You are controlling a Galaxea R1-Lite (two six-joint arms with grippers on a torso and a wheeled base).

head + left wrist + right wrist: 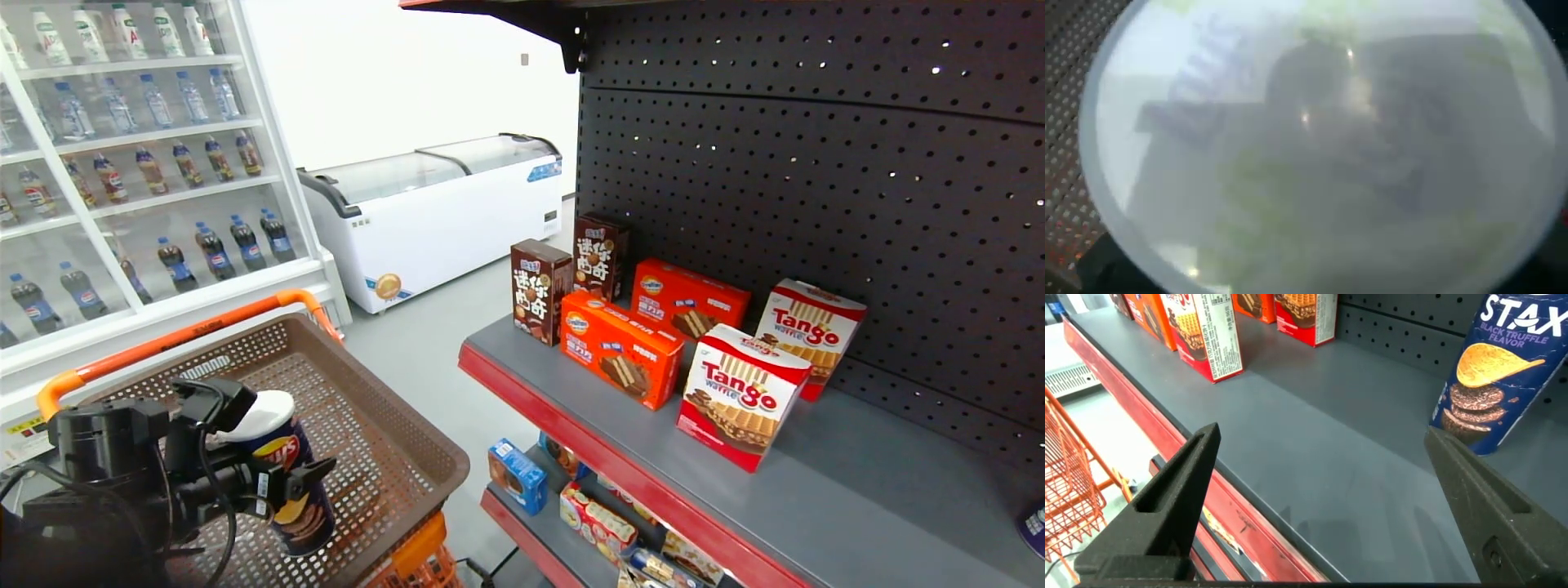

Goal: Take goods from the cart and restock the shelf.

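Left gripper [273, 461] is open around a chips can [298, 510] in the cart [384, 441], not yet shelved; right gripper [1327, 514] is gaping empty beside one shelved can [1490, 384].

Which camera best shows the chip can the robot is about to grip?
The head view: the chip can shows full length, side on, in the open left gripper. The left wrist view looks down on its blurred white lid. The right wrist view shows a different can on the shelf.

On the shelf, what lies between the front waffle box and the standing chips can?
Nothing: the right wrist view shows bare shelf between waffle box and chips can.
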